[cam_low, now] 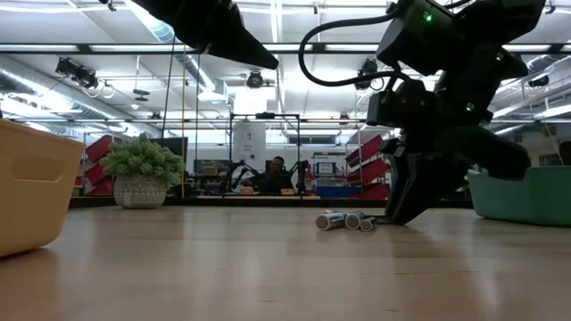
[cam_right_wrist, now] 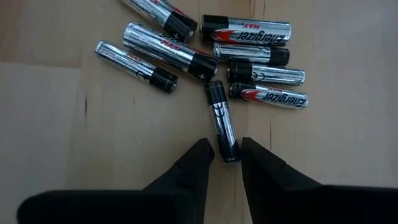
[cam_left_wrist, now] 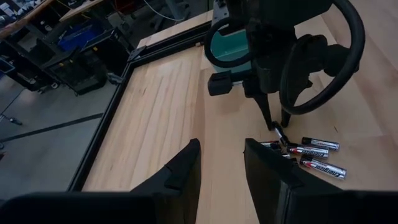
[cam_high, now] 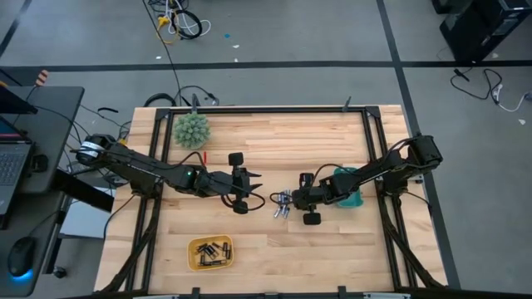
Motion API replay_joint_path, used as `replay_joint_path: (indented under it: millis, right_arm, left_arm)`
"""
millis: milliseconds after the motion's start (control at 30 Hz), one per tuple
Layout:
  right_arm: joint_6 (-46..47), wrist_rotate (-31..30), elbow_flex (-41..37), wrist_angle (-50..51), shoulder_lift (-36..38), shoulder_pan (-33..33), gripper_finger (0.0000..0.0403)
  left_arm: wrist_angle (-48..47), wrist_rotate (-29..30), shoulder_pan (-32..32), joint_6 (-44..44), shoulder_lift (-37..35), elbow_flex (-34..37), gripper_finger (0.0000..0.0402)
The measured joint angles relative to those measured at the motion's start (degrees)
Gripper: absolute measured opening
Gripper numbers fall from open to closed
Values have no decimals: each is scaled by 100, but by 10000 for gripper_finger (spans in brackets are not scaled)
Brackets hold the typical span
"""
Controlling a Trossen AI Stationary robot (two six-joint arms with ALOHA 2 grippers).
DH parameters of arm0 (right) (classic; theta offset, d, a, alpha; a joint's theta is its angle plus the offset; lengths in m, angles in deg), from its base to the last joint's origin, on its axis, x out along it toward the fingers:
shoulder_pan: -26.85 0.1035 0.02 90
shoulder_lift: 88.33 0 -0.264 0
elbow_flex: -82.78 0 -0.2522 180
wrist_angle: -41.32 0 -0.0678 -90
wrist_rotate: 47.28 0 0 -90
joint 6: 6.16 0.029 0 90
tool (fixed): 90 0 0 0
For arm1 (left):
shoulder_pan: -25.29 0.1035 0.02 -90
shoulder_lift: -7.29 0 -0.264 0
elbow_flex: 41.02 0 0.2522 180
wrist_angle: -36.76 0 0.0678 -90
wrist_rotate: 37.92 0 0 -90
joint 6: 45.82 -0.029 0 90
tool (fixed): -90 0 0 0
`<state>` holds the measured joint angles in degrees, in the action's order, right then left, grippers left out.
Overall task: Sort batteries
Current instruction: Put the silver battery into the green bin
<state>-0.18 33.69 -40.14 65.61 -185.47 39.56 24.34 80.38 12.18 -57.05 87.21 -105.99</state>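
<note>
On the table's left side, a yellow tray [cam_high: 210, 252] near the front edge is already holding several dark batteries [cam_high: 211, 249], and a green potted plant is sitting near the far edge. The left gripper [cam_high: 249, 189] is hovering above bare wood left of centre with its fingers [cam_left_wrist: 186, 168] parted and nothing between them; it is waiting.

Moving toward the centre, a loose pile of silver-and-black batteries [cam_right_wrist: 224, 59] is lying flat on the wood, several touching one another. The right gripper [cam_right_wrist: 225, 163] is already down at the nearest cell [cam_right_wrist: 222, 121], which is pointing away from the pile toward the fingers. Its two fingers [cam_right_wrist: 193, 168] are standing on either side of that cell's near end with little room left; whether they are already pinching it, I cannot tell.

Farther right, a teal bin [cam_high: 349, 189] is sitting under the right arm.

These cells are looking light, rigid and smooth-skinned, so they are likely rolling or squirting out under a glancing squeeze. Gripping across the round body near mid-length is seeming safer than at the end, keeping clear of the neighbours so none are being dragged along.
</note>
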Motion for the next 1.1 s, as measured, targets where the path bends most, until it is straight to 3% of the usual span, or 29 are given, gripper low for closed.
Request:
replay_joint_path:
  millis: [467,700,933,1100]
  right_arm:
    - [4,80,-4,15,0,-2,15]
    - [175,205,-4,31,40,-2,9]
    - [329,464,-45,437,598,12,7]
    - [1180,140,-33,1031,1154,2,6]
  left_arm:
    - [0,2,0,0,0,0,119]
    - [0,0,1,0,0,1,119]
    - [0,0,0,-2,0,6,119]
    - [0,0,0,-2,0,7,119]
